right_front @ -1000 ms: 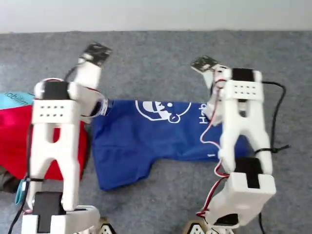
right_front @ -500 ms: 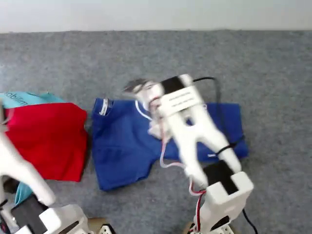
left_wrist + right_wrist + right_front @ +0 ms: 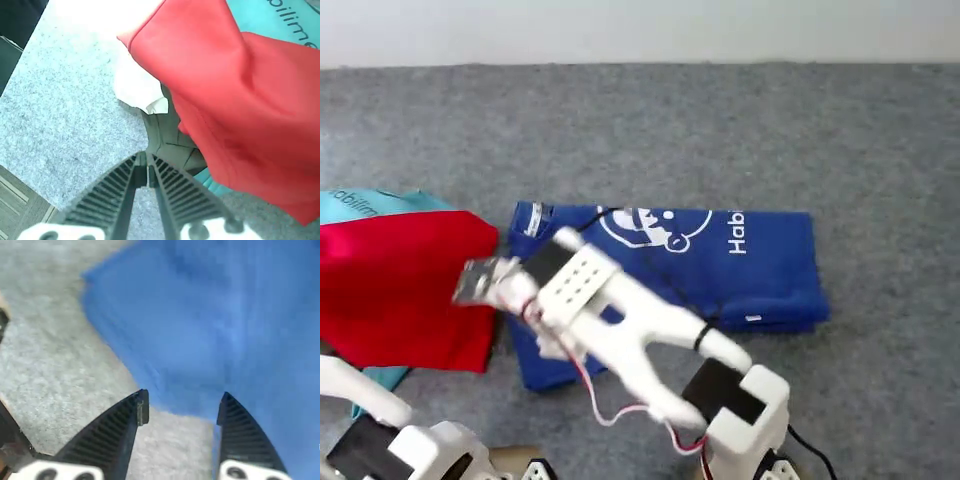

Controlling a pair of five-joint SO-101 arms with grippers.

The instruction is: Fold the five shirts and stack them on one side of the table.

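- The right gripper [image 3: 183, 400] is hanging over the near left edge of the blue shirt [image 3: 720, 270]. Its jaws are standing wide apart and gripping nothing, and it seems to be just clear of the cloth, though the angle leaves that uncertain.
- The left gripper [image 3: 148, 157] is sitting with its jaws pressed together on nothing, just beside a dark garment [image 3: 167, 135] that is peeking out from under the red shirt [image 3: 410, 290].
- The blue shirt is lying flat mid-table [image 3: 720, 130], print side up. The red shirt is resting just beside its left edge, on top of a teal shirt [image 3: 360, 205].
- Half a second ago the right arm [image 3: 620, 310] was over the middle of the blue shirt. It is now stretching across it toward the red shirt.
- A second ago both arms were working at the blue shirt's far edge. The left arm [image 3: 365, 395] is now drawn back to the near left corner.
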